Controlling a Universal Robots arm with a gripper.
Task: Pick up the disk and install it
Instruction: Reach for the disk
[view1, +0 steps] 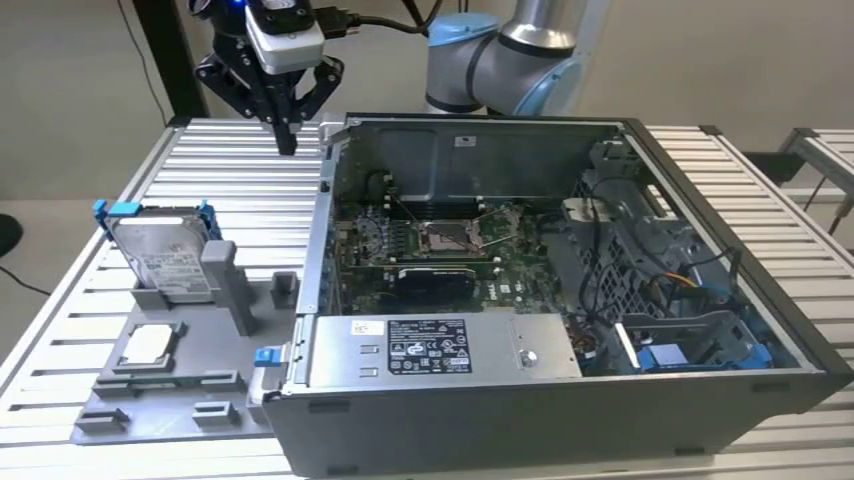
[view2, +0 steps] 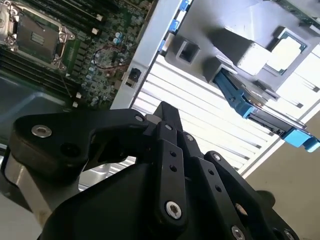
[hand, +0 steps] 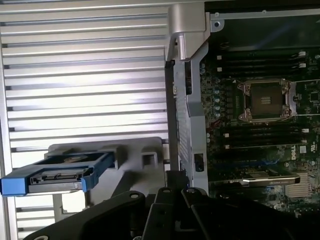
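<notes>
Pincer (view1: 284, 148) closed, empty, pointing down over table (view1: 220, 185), clear of disk (view1: 166, 260).

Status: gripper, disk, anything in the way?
Gripper shut, empty, high over the slatted table beside the case. Disk in its blue frame leans in the grey fixture, untouched. Grey post close beside it.

Exterior view looks down; both wrist views share motherboard (view2: 100, 60) (hand: 250, 145).

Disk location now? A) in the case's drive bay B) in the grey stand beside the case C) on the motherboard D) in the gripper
B: the disk leans in the grey stand at the exterior view's left of the case, apart from the gripper above the table.
</notes>
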